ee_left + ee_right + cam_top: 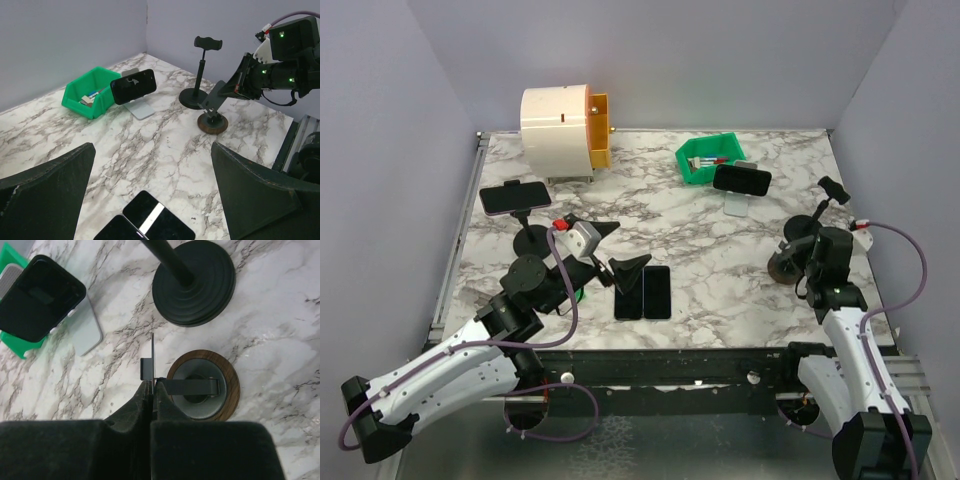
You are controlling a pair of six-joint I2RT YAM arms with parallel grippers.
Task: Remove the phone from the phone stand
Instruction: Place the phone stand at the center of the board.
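Hovering wide open and empty in the top view, the left gripper (632, 242) hangs over two flat phones (657, 292) that lie side by side near the table's near edge. At the left, the left phone (515, 197) sits crosswise on a black stand (533, 240). At the far right, the far phone (741, 179) leans on a grey stand (737, 205), just beside a green bin (692, 172). A white drum (560, 122) stands far left. At the right, the right gripper (802, 265) reaches a wood-base stand (782, 268), with an empty stand (803, 228) just beyond it.

From the left wrist, the spread fingers (45, 195) frame the flat phones (157, 220) below. Across the table the far phone (133, 86) rests on the grey stand (140, 107) beside the bin (80, 102), and the right gripper (220, 97) comes down onto the wood-base stand (212, 124).

From the right wrist, the right gripper (151, 386) is clenched, pinching the wood-base stand's thin plate (152, 352) edge-on at its tips. The empty stand's round base (200, 290) lies just beyond. The far phone (42, 297) shows upper left.
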